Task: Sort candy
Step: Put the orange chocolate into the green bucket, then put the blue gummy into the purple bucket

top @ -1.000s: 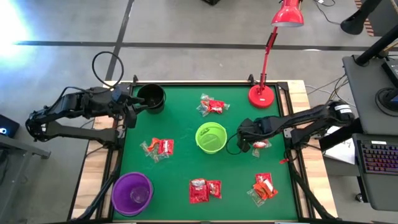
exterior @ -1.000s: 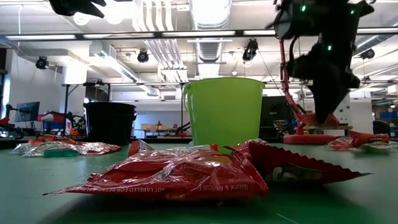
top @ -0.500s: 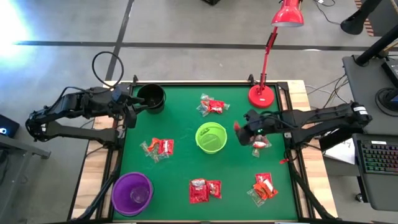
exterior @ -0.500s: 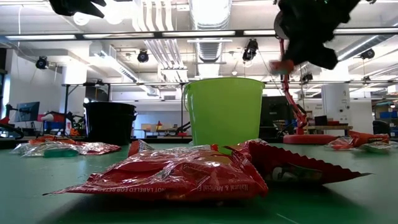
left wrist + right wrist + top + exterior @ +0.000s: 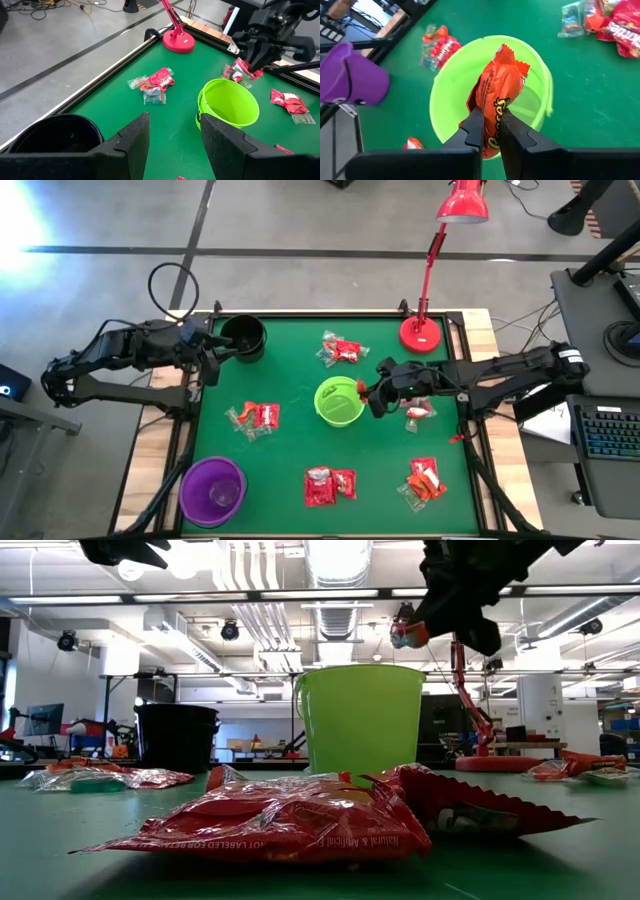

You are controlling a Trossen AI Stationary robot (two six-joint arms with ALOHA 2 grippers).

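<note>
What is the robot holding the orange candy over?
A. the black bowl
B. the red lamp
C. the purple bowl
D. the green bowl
D. The right end effector is shut on the orange candy, and the right wrist view shows it hanging right above the open green bowl; the high view also puts that end effector at the green bowl's edge.

I note 3 round bowls on the green table (image 5: 290,370). The black bowl (image 5: 243,337) stands at the far left corner, the lime-green bowl (image 5: 339,401) near the middle, and the purple bowl (image 5: 212,490) at the near left corner; all 3 stand well apart. I see a red desk lamp (image 5: 430,270) with its base at the far right edge. A keyboard (image 5: 610,430) sits on a desk off the table's right side.
</note>
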